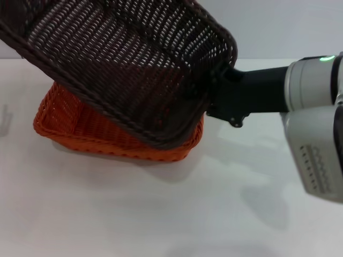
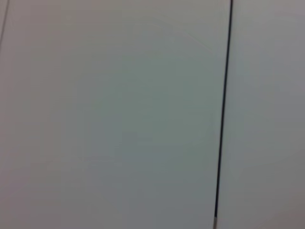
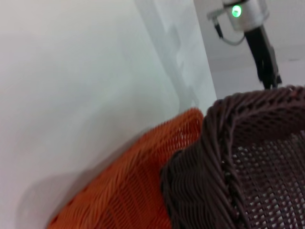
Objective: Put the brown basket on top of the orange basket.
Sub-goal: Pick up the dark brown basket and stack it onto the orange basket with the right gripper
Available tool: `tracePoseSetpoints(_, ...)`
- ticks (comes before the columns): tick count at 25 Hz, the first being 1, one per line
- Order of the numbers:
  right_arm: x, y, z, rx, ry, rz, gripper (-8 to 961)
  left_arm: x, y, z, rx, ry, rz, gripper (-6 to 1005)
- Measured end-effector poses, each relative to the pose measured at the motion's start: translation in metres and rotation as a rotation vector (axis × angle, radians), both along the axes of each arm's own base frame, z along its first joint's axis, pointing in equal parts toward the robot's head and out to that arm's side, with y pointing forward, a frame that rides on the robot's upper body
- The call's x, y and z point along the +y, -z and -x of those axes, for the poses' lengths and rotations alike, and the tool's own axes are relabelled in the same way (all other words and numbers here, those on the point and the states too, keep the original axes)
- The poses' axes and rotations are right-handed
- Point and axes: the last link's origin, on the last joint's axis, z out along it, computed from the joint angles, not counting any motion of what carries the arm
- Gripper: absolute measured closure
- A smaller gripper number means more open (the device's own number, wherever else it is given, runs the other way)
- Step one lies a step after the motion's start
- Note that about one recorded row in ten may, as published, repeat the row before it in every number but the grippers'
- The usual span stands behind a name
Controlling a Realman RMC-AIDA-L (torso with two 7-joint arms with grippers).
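Above the middle of the white counter (image 1: 177,214), the brown basket (image 1: 134,64) hangs in the air, steeply tilted, with its open side facing the head camera and its lower long rim dipping down over the orange basket (image 1: 69,120). That lower rim looks to be touching or just above the orange basket's near right corner; which of the two cannot be told. The orange basket sits flat on the counter, left of center, with its left end still uncovered.

From the right, the right pincer (image 1: 217,93) meets the brown basket at its right-hand short rim. Its fingertips are hidden behind the wicker, so the grip itself is not visible, but the basket is held aloft there, so the pincer is judged to be pinching that rim. The right wrist view shows the brown braided rim close up, with the orange weave directly beneath and beside it.

The step in hand appears to be the placing: the brown basket is carried over its target but not yet set down. The next move likely calls for levelling the brown basket, lining its rims up with the orange one's, and lowering it before letting go.

The left pincer is out of the head camera's sight; the left wrist view shows only a pale blank surface crossed by one thin dark line.

The counter is plain, white, and faintly shadowed. Behind it rises a pale wall.
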Motion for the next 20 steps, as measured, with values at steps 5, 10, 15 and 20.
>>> tracePoseSetpoints(5,0.016,-0.007,-0.014,-0.032,-0.010,-0.024,794,-0.002,-0.003,0.001,-0.007,0.002,-0.013,199)
tracePoseSetpoints(10,0.030,-0.013,-0.019,-0.040,-0.010,-0.038,795,-0.004,-0.005,0.000,-0.008,0.006,-0.021,199)
tracePoseSetpoints(15,0.034,-0.008,-0.024,-0.060,-0.036,0.001,794,-0.004,-0.005,-0.001,-0.010,0.008,-0.023,199)
tracePoseSetpoints(20,0.034,-0.001,-0.030,-0.087,-0.032,0.060,794,-0.004,-0.006,-0.001,-0.009,0.011,-0.025,198)
